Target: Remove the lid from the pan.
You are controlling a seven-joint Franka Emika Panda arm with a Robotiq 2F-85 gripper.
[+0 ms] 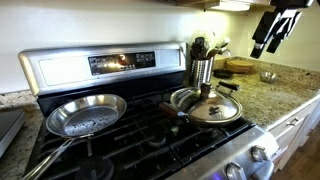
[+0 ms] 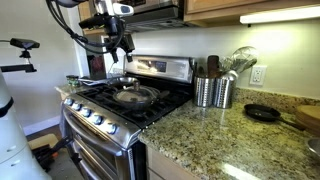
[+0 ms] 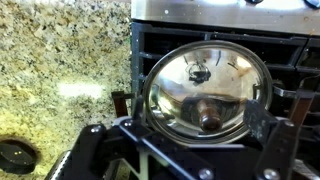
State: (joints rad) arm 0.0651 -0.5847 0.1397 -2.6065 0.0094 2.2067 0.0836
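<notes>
**Entry: lid removal, range top**

- Location of item: the lid sits squarely on the pan, on a front burner of the stove. Little of the pan shows beyond a dark edge.
- Gripper: hangs well above the stove, apart from the lid. In the wrist view its jaws stand wide and nothing is between them.
- Handling note, by judgement:
  - Bring the gripper down centred on the knob and close on the knob alone. The dome is shiny and likely slick, so a rim grasp looks unwise.
  - Lift straight up until the lid clears the pan rim, and only then carry it sideways. An early sideways pull could drag the pan across the grate.
  - Keep clear of the utensil canisters on the way.

**Count**

- Lids: one.
- Pans: three.
  - the dark one under the lid
  - a bare silver frying pan on the neighbouring burner
  - a small black pan on the worktop
- Utensil canisters: two, side by side.
- Small steel bowl: one.
- Cutting board: one.
</notes>
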